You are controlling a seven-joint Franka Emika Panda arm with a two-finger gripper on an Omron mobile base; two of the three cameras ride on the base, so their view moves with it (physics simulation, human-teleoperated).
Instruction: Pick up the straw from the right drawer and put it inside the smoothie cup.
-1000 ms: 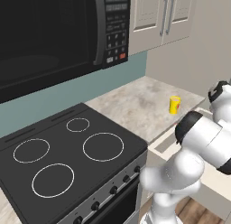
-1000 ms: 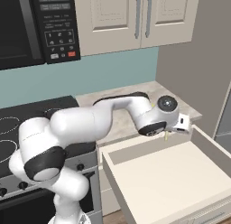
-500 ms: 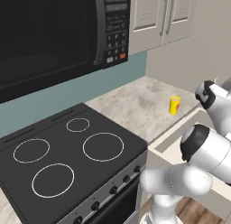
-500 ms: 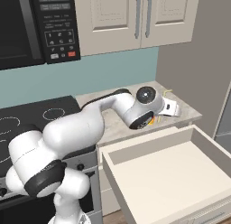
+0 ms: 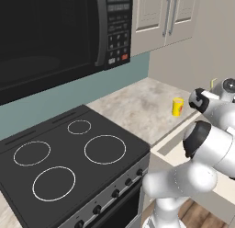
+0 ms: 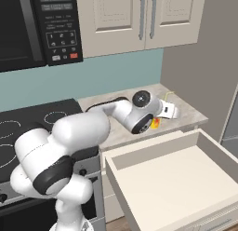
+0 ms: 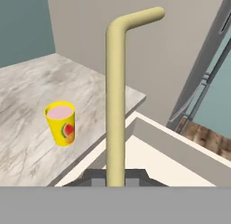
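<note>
The jaws are pinched on the lower end of the straw, which rises from them with its bent tip uppermost, evidently held lengthwise so it can be lowered end-first. The smoothie cup stands upright on the table near its edge, apart from the straw, with pink drink inside. The right drawer stands pulled out below the table, its pale floor showing nothing inside.

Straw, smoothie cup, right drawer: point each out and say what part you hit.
straw (image 7: 115,105), hand view: middle of the straight shaft, below the bend.
smoothie cup (image 7: 62,124), hand view: yellow side wall, beside the fruit print.
right drawer (image 6: 179,179), right base view: bare cream floor of the open drawer.
</note>
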